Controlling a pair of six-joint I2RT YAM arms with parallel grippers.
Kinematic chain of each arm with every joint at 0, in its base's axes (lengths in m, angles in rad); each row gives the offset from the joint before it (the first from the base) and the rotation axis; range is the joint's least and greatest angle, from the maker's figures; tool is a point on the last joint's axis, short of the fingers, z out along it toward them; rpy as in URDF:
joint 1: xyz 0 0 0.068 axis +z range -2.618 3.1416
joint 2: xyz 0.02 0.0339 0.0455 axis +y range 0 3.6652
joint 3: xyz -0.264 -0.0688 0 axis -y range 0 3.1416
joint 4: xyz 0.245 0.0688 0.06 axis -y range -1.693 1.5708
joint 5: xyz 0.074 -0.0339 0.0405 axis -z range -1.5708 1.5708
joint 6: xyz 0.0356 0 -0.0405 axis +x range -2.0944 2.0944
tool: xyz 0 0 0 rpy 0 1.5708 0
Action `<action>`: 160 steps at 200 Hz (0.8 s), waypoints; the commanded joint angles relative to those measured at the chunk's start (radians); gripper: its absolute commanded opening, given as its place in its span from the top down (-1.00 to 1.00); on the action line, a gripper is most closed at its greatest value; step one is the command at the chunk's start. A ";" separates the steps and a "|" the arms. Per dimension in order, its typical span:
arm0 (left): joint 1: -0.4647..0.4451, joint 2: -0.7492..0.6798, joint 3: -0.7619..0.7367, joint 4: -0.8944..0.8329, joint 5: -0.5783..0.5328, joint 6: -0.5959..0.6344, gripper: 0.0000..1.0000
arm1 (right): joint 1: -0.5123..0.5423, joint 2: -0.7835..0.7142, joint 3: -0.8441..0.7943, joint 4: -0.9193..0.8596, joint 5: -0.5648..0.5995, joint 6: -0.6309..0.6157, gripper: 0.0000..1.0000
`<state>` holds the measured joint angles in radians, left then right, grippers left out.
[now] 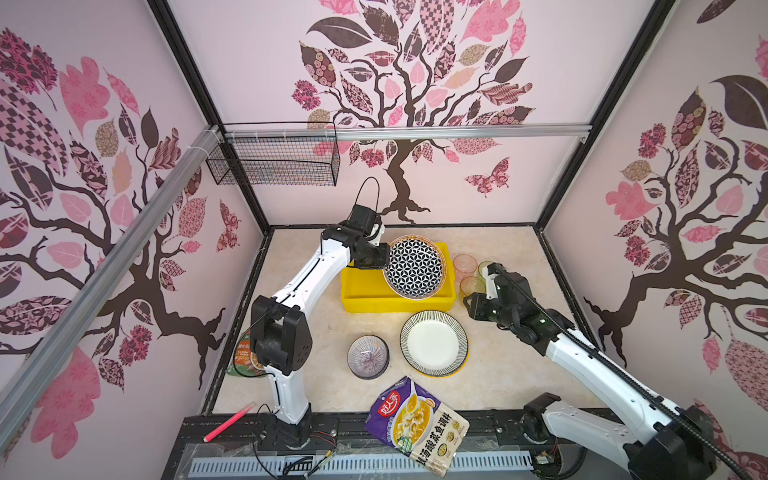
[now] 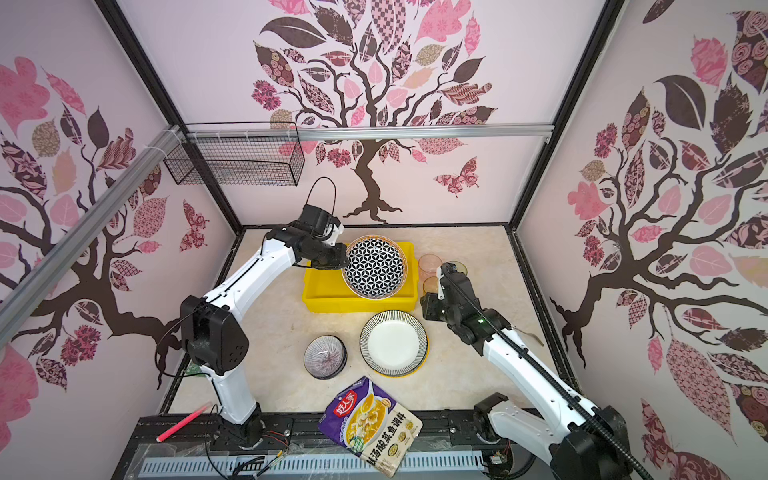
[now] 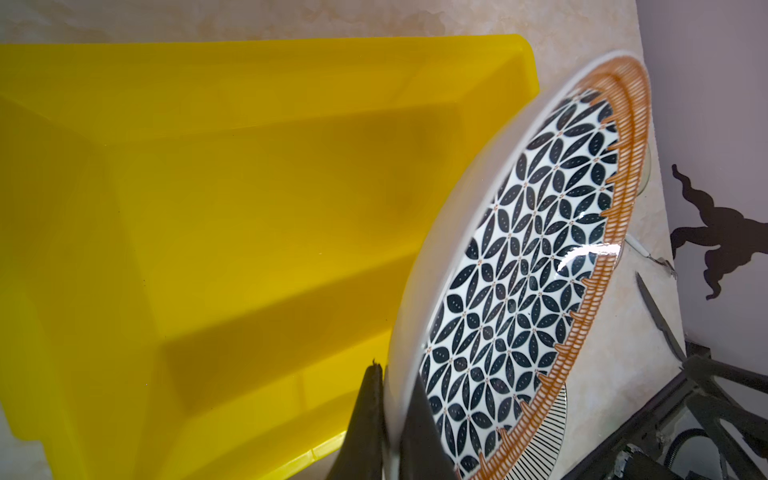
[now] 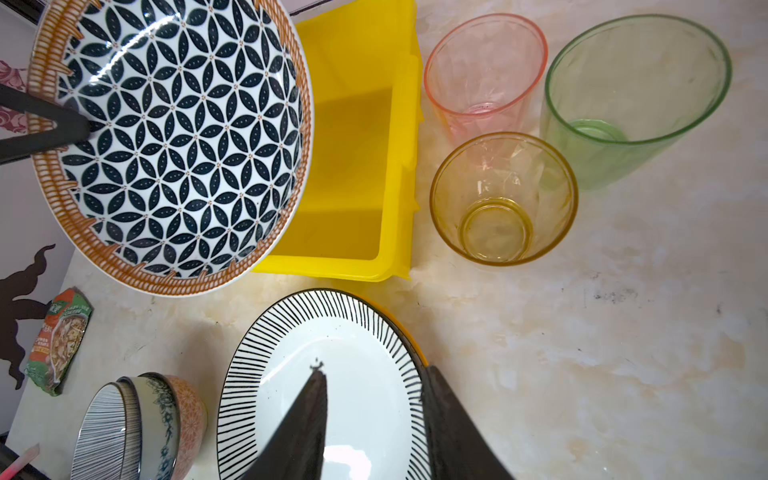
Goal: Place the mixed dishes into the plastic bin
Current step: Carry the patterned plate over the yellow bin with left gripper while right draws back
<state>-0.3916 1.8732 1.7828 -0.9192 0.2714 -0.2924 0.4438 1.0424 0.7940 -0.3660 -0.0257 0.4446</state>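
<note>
Left pincer clamped on rim of round black-white geometric ceramic plate, plate tilted over bright yellow rectangular plastic bin; contact with bin unclear. Right pincer jaws apart, over edge of white line-rimmed plate on surface near bin. Translucent pink tumbler, amber tumbler, green tumbler upright beside bin's right end.

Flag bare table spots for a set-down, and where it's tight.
Bare: table between the left arm and the bowl stack; front right, past the striped plate; left half of the yellow bin, geometric plate over the rest. Tight: tumblers beside the bin, right gripper close by.
</note>
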 commanded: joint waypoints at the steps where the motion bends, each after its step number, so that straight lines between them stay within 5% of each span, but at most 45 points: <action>1: 0.021 0.003 0.093 0.112 0.043 -0.029 1.00 | 0.003 0.019 0.048 -0.004 -0.008 -0.013 0.18; 160: 0.033 0.145 0.085 0.161 0.053 -0.044 1.00 | 0.003 0.114 0.082 0.000 -0.057 -0.031 0.15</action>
<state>-0.3584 2.0216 1.8324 -0.8532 0.2710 -0.3183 0.4438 1.1355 0.8333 -0.3573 -0.0723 0.4217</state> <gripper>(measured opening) 0.073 0.425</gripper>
